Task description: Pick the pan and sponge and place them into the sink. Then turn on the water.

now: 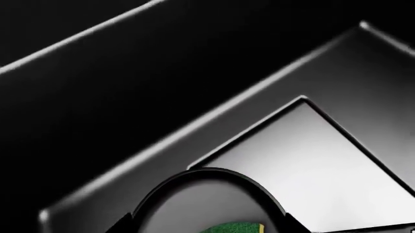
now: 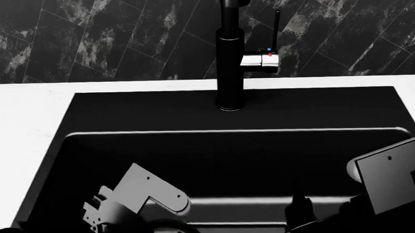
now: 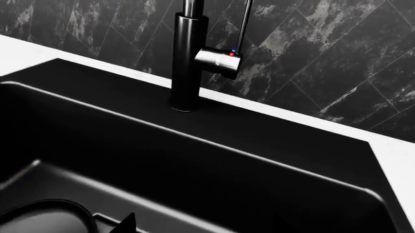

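Black round frying pan (image 1: 207,199) lies low inside the deep matte black sink (image 2: 216,152), with a small green sponge (image 1: 234,227) just showing at its rim. Behind stands a tall black faucet (image 2: 230,69) on the sink's black back ledge. Both grippers' fingers are only partly visible, so their grip cannot be told.

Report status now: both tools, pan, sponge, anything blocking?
Tools' jaws partly seen. Pan down in sink, sponge green at its edge. Faucet not running, lever unobstructed.

Black faucet (image 2: 230,69) upright — white counter (image 2: 21,118), dark marbled backsplash (image 2: 87,38).
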